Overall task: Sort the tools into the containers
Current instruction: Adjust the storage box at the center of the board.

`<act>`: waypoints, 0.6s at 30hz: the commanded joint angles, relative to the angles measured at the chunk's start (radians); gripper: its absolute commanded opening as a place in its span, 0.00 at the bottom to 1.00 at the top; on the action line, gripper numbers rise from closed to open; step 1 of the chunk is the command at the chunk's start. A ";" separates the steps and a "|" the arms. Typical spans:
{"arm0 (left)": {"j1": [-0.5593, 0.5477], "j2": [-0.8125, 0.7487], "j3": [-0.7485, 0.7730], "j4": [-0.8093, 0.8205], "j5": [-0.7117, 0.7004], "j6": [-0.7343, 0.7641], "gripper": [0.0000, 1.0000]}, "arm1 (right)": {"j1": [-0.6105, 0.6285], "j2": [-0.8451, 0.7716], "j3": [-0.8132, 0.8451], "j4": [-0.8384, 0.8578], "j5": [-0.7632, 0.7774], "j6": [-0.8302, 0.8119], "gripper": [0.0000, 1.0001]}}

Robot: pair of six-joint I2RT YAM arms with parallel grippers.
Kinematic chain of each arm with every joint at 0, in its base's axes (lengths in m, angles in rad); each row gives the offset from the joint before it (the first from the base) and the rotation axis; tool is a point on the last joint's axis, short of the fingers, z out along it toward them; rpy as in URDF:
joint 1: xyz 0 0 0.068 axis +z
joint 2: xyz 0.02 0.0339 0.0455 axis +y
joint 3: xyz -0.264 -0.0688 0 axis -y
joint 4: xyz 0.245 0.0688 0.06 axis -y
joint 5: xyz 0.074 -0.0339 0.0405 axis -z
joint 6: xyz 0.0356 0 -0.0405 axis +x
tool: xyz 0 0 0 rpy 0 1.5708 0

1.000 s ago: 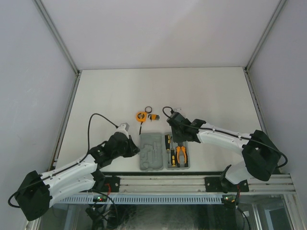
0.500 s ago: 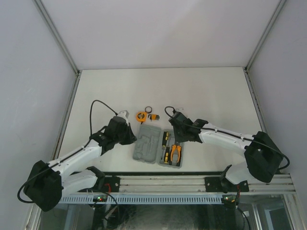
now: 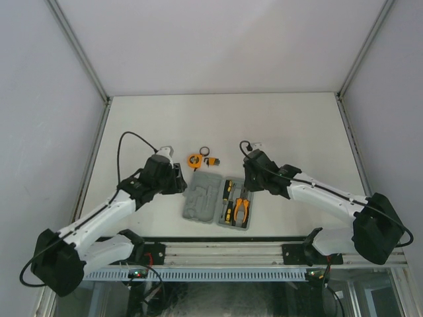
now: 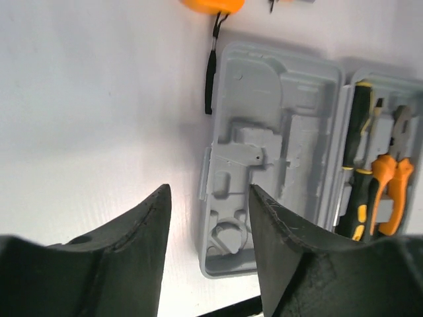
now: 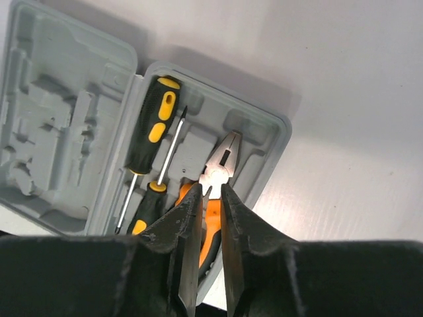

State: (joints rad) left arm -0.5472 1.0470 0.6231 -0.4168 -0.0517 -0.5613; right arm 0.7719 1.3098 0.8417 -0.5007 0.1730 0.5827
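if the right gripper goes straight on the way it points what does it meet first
Probably the pliers in the grey case: the right gripper points at their head, though the gap above them is unclear.

From high above and behind the arm bases, looking down and forward over the whole table [image 3: 277,125], far enough off to take in both arms and the open grey case [image 3: 201,198] small near the front edge. From the left wrist, close and almost straight down past the left gripper [image 4: 209,191] onto the case's empty half, with the filled half at the right edge. From the right wrist, nearer yet, down between the fingers of the right gripper [image 5: 210,191] onto the filled half with screwdrivers [image 5: 153,122] and pliers [image 5: 221,162], sharing both case halves with the other two views.
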 commanded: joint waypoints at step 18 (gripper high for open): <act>-0.264 -0.051 0.067 0.049 -0.061 -0.045 0.46 | -0.141 0.239 0.111 0.201 -0.116 -0.171 0.24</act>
State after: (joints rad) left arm -0.7612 0.9615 0.6456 -0.4389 -0.1101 -0.5835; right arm 0.6373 1.5070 0.8883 -0.3542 0.0765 0.5072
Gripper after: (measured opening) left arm 0.461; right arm 0.219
